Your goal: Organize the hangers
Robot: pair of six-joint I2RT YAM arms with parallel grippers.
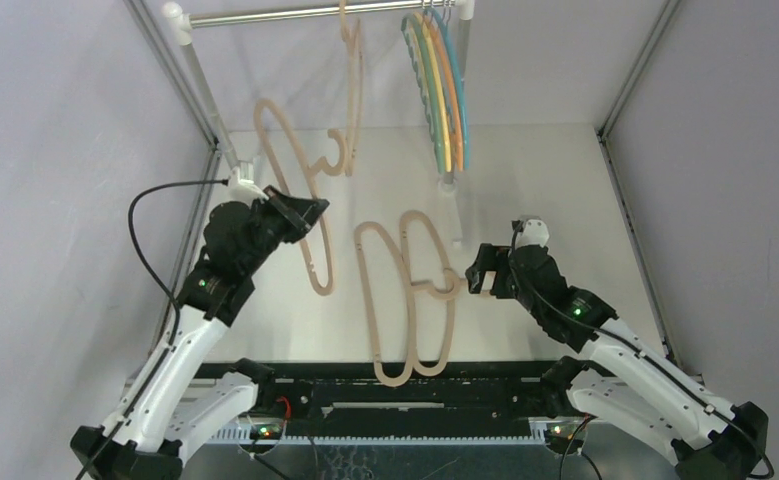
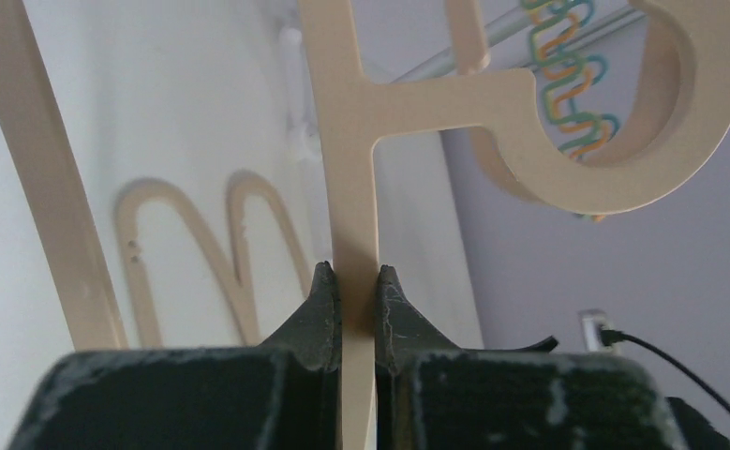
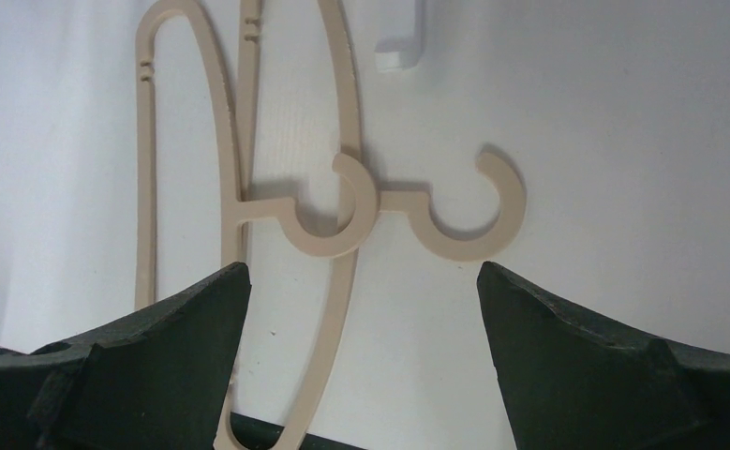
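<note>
My left gripper (image 1: 310, 215) is shut on the bar of a beige wood-look hanger (image 1: 319, 268) and holds it up off the table; in the left wrist view the bar (image 2: 353, 187) stands pinched between my fingers (image 2: 353, 281). Two more beige hangers (image 1: 365, 290) (image 1: 451, 330) lie overlapping on the table. My right gripper (image 1: 475, 270) is open and empty just right of their hooks (image 3: 473, 248), jaws wide (image 3: 361, 272). One beige hanger (image 1: 353, 80) and several thin blue, orange, yellow and green hangers (image 1: 440, 90) hang on the rail.
The silver rail (image 1: 305, 14) on white posts crosses the back. The right post's foot (image 1: 453, 215) stands just beyond the lying hangers and also shows in the right wrist view (image 3: 400, 42). Metal frame bars run along both table sides.
</note>
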